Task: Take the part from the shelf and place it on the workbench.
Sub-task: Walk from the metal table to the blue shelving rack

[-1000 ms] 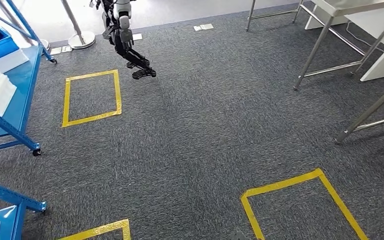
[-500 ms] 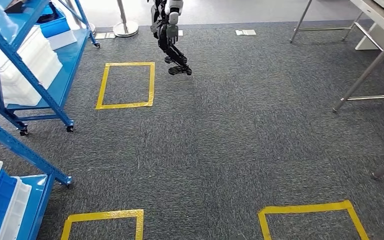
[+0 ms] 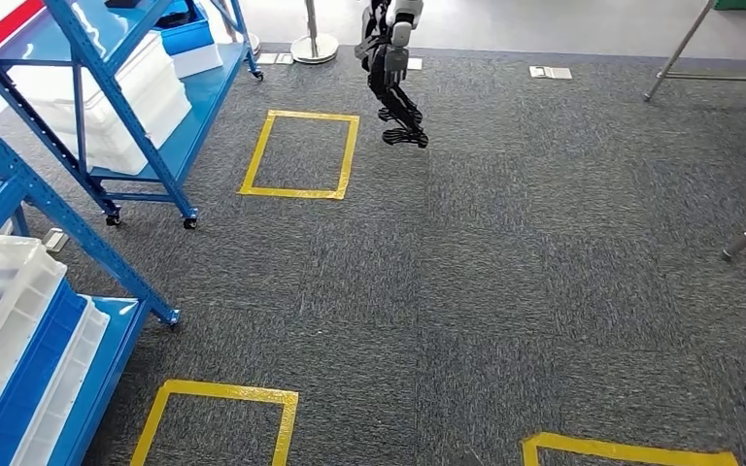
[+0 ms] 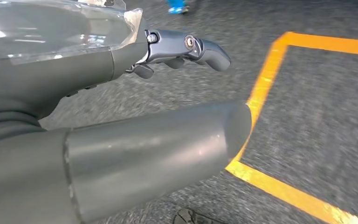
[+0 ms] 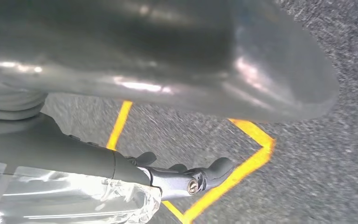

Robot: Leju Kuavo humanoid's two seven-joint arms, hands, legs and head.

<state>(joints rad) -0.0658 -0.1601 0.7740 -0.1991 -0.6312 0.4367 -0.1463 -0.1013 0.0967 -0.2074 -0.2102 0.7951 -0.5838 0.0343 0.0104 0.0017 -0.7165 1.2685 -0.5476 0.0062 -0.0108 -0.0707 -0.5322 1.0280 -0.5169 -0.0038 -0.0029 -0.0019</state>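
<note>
2 blue shelves (image 3: 107, 116), 3 yellow floor squares (image 3: 300, 153); left hand (image 4: 121, 112) and right hand (image 5: 158, 93) spread, empty.

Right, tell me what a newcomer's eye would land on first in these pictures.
First the blue shelving racks along the left side, stacked with white bins, standing on grey carpet. Next the yellow tape squares on the floor, the clearest one just beside the far rack. Then the other humanoid robot standing at the far edge of the carpet, beyond that square.
</note>
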